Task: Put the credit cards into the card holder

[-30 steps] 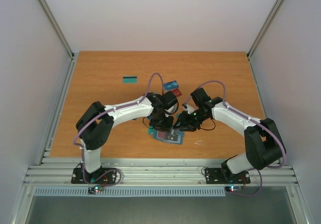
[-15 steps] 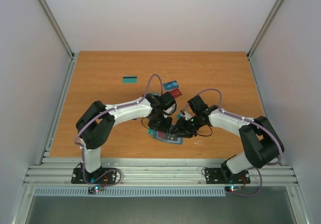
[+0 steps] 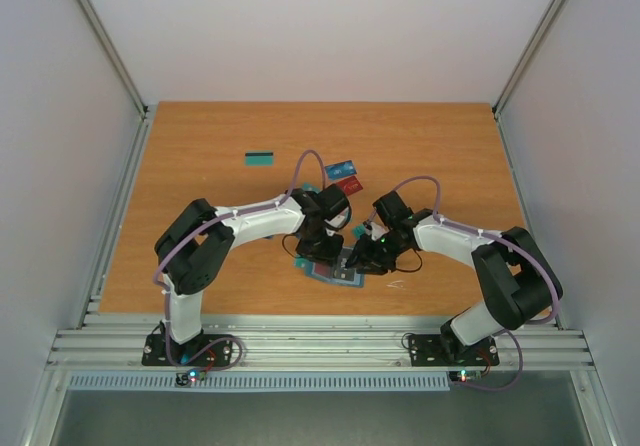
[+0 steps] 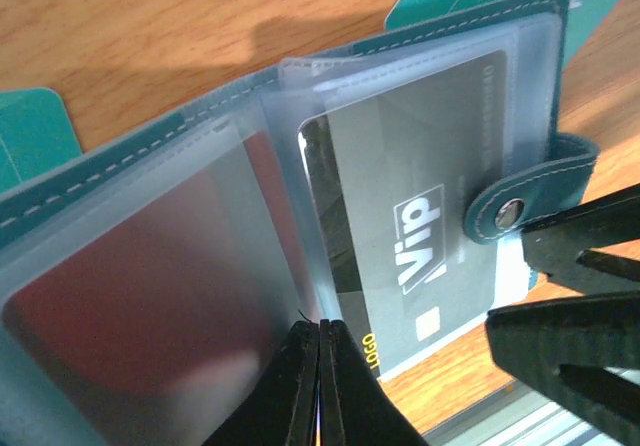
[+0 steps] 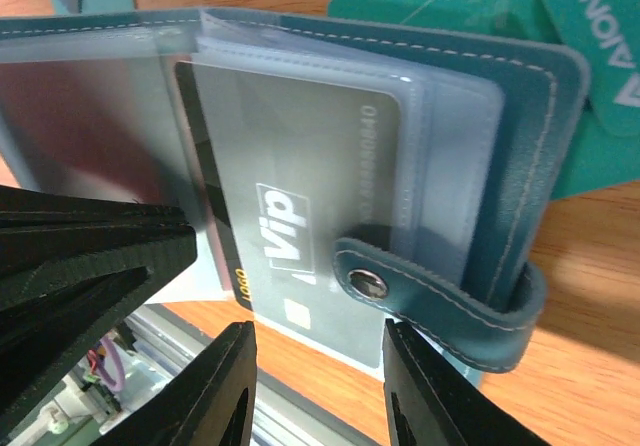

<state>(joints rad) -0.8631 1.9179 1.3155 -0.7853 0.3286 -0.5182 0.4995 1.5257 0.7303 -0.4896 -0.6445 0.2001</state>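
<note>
Both on the open card holder [image 5: 530, 146]: my left end effector [image 4: 319, 334] pinched shut on a clear sleeve [image 4: 300, 216] edge, my right end effector [image 5: 318, 351] part-open, straddling the snap tab [image 5: 440, 301] side. Teal credit cards [image 5: 600, 76] lie just beyond on the desk [image 3: 200, 166].

Bright, even light leaves soft shadows on the table [image 3: 200, 166]. Close up, the card holder [image 4: 120, 161] shows milky glare on its sleeves, blurred toward the edges.
</note>
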